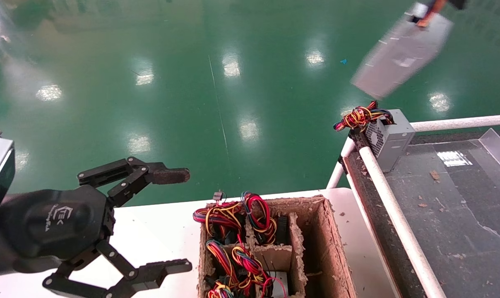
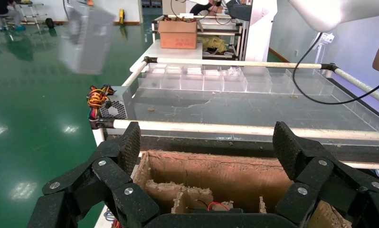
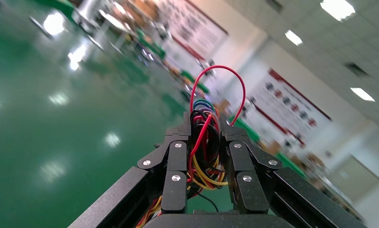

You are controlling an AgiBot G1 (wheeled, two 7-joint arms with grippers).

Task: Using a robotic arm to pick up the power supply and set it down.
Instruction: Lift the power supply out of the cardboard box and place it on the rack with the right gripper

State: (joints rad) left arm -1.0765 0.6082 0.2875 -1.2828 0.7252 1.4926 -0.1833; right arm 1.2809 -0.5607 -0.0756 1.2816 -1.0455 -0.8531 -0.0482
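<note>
Your right claw (image 3: 204, 164) pinches the wire bundle (image 3: 203, 142), and the power supply (image 1: 401, 54) hangs below it, high over the green floor, tilted: you're mid-carry. Next comes lowering it onto the belt (image 1: 453, 207) beneath. Your left claw (image 1: 167, 219) sits spread by the carton (image 1: 337, 244)

Glossy green floor (image 1: 192, 82) reflecting ceiling lights. White table (image 1: 159, 223) near, dark conveyor (image 1: 453, 207) with white rails (image 1: 393, 211) right. Far: clear dividers (image 2: 211, 78), cardboard box (image 2: 178, 33), posters on pale wall (image 3: 292, 102).
</note>
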